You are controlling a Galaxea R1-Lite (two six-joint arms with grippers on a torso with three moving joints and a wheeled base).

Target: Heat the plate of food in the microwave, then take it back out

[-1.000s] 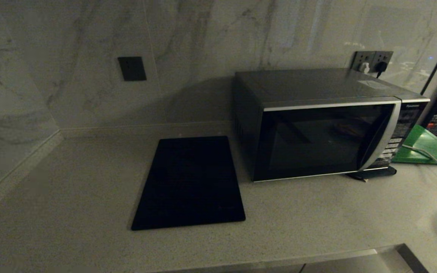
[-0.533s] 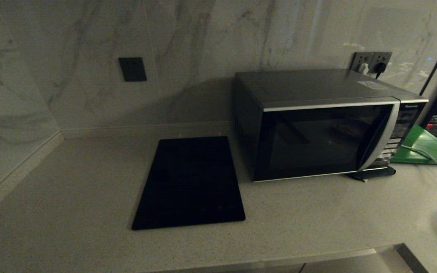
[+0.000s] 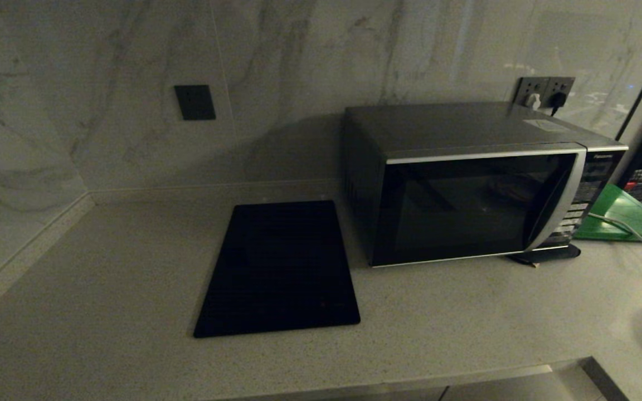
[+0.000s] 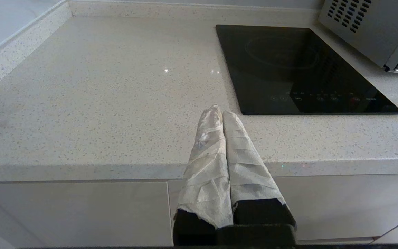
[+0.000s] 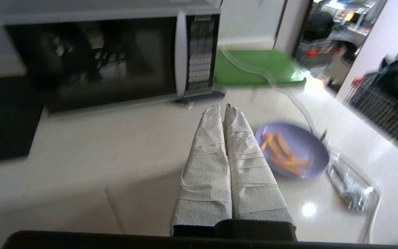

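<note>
From the head camera you are seeing the microwave (image 3: 477, 184) sitting door-closed on the counter (image 3: 103, 267) beside the cooktop (image 3: 282, 270). The left gripper (image 4: 219, 112) is hanging pinched together, empty, over the counter edge. The right gripper (image 5: 224, 110) is hovering pressed together, empty, with the plate of food (image 5: 292, 149) lying on the counter just beside its fingers.

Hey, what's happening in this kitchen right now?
The microwave sits on the counter with its door closed. The plate of food lies out on the counter, not held by anything. The right gripper is shut and empty, in the air short of the plate. The left gripper is also shut and empty, parked at the counter's front edge near the black cooktop.
</note>
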